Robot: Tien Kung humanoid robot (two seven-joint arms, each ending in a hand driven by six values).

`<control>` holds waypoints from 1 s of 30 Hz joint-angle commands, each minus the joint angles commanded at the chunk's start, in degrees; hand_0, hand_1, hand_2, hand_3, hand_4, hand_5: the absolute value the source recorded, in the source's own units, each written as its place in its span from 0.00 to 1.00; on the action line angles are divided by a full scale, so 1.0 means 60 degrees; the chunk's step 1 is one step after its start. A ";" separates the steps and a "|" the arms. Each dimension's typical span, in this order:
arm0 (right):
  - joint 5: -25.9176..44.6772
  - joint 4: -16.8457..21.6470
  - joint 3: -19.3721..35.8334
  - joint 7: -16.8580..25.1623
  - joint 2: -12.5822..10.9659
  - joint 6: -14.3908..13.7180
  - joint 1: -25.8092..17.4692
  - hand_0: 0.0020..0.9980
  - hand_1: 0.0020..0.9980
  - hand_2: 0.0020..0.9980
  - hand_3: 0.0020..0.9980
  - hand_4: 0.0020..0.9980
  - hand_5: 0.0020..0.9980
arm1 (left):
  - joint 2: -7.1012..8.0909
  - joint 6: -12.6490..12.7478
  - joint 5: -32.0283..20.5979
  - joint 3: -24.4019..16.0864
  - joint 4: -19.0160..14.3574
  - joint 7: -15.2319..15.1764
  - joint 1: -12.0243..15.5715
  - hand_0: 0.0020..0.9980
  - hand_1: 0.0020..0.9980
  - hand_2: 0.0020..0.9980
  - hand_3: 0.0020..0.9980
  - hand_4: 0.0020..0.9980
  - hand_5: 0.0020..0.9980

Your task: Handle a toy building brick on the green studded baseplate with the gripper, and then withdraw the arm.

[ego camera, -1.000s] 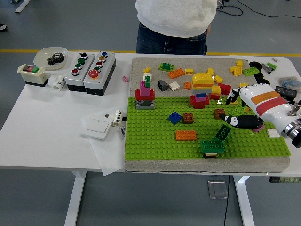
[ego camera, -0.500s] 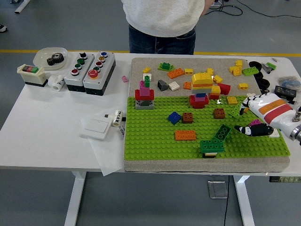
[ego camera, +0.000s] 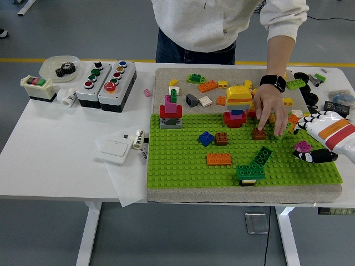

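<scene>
Taking the green baseplate [ego camera: 183, 160] as the landmark, things run like this from left to right. Off its left edge, on the white table [ego camera: 50, 160], sit two grey button boxes [ego camera: 106, 82] and a white switch plate [ego camera: 113, 147]; none of this bears on the move. No left arm shows anywhere in the head view.

On the baseplate's left half stands a small tower of red, grey and pink bricks [ego camera: 171, 113]. Toward the middle lie a blue brick [ego camera: 206, 138], a brown one [ego camera: 222, 138] and a flat orange brick [ego camera: 219, 159]. Near the front edge, right of centre, a dark green brick [ego camera: 254, 165] lies with its long axis slanting up to the right.

Further right, a person's hand [ego camera: 270, 108] reaches down from the far side, fingertips on or just at a small brown brick [ego camera: 259, 133].

At the baseplate's right edge is the robot's right hand [ego camera: 320, 138], white-shelled with black fingers [ego camera: 317, 157]. They look loosely curled, pointing left over the studs. A small pink brick [ego camera: 303, 146] sits just at them, but I cannot tell whether it is pinched or merely resting beside them.

The deciding relation: the pink brick lies between the upper fingers and the lower black one, just in from the tips, so the hand's way off the plate is to the right. The person's hand is close by on the left, and I would judge that the main thing to steer clear of.
</scene>
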 joint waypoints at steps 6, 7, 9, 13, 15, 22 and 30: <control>0.0000 -0.0546 -0.0227 0.0142 -0.0018 -0.0209 0.0191 0.63 0.70 0.78 0.68 0.81 0.48 | -0.0004 -0.0014 0.0032 -0.0017 -0.0011 0.0008 -0.0009 0.74 0.74 0.76 0.61 0.66 0.63; 0.0000 -0.0665 -0.0340 0.0154 -0.0034 -0.0246 0.0265 0.63 0.70 0.78 0.68 0.81 0.48 | -0.0004 -0.0020 0.0033 -0.0009 -0.0016 0.0006 -0.0013 0.74 0.74 0.76 0.61 0.66 0.63; 0.0000 -0.0759 -0.0432 0.0175 -0.0042 -0.0275 0.0322 0.63 0.70 0.78 0.68 0.81 0.48 | -0.0003 -0.0025 0.0043 -0.0014 -0.0019 0.0008 -0.0013 0.74 0.74 0.76 0.61 0.66 0.63; 0.0000 -0.1088 -0.0644 0.0195 0.0003 -0.0299 0.0466 0.64 0.71 0.79 0.69 0.80 0.47 | -0.0006 -0.0035 0.0059 -0.0021 -0.0030 0.0015 -0.0011 0.74 0.74 0.76 0.61 0.66 0.63; 0.0000 -0.1164 -0.0678 0.0195 0.0023 -0.0297 0.0492 0.64 0.71 0.79 0.69 0.80 0.47 | -0.0005 -0.0041 0.0064 -0.0018 -0.0035 0.0015 -0.0014 0.74 0.74 0.76 0.61 0.66 0.63; 0.0000 -0.1316 -0.0637 0.0178 0.0110 -0.0264 0.0492 0.66 0.71 0.80 0.71 0.80 0.46 | -0.0010 -0.0048 0.0076 -0.0018 -0.0043 0.0014 -0.0023 0.74 0.74 0.76 0.61 0.66 0.63; 0.0000 -0.1073 -0.0025 0.0012 0.0060 -0.0104 0.0165 0.66 0.72 0.79 0.71 0.79 0.44 | -0.0002 -0.0044 0.0028 0.0029 -0.0046 0.0002 -0.0038 0.74 0.74 0.76 0.61 0.66 0.63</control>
